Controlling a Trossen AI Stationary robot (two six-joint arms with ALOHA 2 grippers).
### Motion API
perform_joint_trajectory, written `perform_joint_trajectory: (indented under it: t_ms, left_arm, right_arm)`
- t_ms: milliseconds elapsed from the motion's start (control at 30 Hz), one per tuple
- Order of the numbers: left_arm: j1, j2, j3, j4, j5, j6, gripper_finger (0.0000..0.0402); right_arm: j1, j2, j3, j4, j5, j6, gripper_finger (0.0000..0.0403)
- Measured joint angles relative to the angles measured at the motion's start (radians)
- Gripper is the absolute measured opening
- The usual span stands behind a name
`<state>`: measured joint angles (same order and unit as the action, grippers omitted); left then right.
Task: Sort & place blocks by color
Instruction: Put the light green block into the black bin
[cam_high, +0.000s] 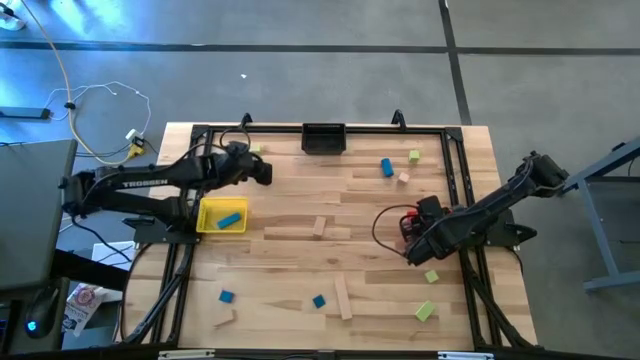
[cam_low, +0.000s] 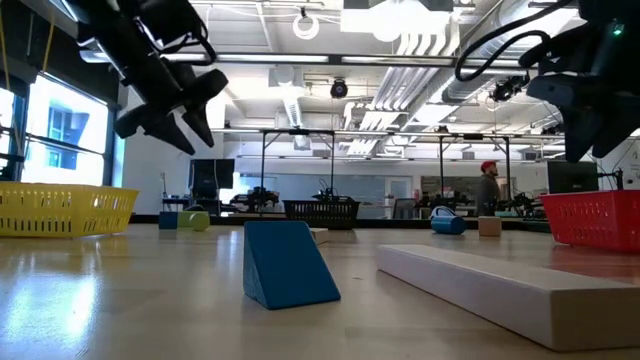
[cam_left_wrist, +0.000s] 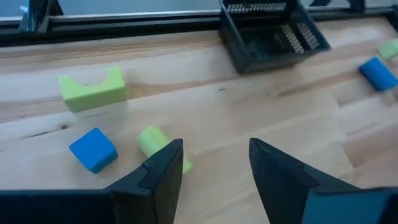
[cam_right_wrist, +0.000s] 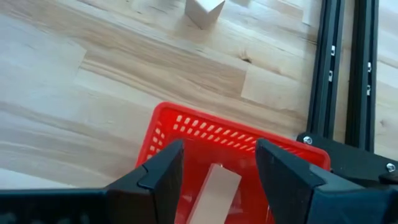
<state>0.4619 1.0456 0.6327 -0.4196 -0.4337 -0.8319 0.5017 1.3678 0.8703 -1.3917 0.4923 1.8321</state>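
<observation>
Blocks lie scattered over the wooden table (cam_high: 300, 200), blue, lime green and plain wood. Right gripper (cam_right_wrist: 217, 171) hangs over the red bin (cam_right_wrist: 186, 127), fingers spread, nothing pinched; a plain wood bar (cam_right_wrist: 214, 193) lies in the bin right below the gap between them. A plain wood cube (cam_right_wrist: 204, 9) sits on the table well ahead of that gripper, past the bin. Left gripper (cam_left_wrist: 214, 165) hovers above the table near the far rail, fingers spread and empty; the black bin (cam_left_wrist: 270, 31) stands ahead of it. Yellow bin (cam_high: 222, 215) sits just behind and beside the left gripper, a blue block (cam_high: 229, 220) inside. Just ahead of the left fingers: a lime green cylinder (cam_left_wrist: 155, 142) close to one fingertip, a blue cube (cam_left_wrist: 93, 149) beside it, a notched lime green block (cam_left_wrist: 93, 90) farther out. A blue cylinder (cam_left_wrist: 377, 73) lies off past the black bin. In the low view a blue wedge (cam_low: 287, 262) and a long plain wood bar (cam_low: 500, 290) sit nearest the camera, apart from both grippers.
</observation>
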Motion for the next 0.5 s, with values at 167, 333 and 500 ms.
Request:
perform_joint_trajectory:
  t_ms: [167, 333, 500]
  left_arm:
    - [0.077, 0.016, 0.043, 0.022, 0.066, 0.052, 0.0170]
    - [0.114, 0.056, 0.117, -0.030, 0.068, 0.084, 0.0170]
    - [0.129, 0.116, 0.160, -0.122, 0.075, 0.037, 0.0170]
  right_arm:
    - [-0.024, 0.000, 0.000, -0.004, 0.000, -0.018, 0.0185]
    - [-0.052, 0.000, 0.000, -0.005, 0.012, -0.036, 0.0185]
    - [-0.089, 0.000, 0.000, -0.004, 0.024, -0.060, 0.0185]
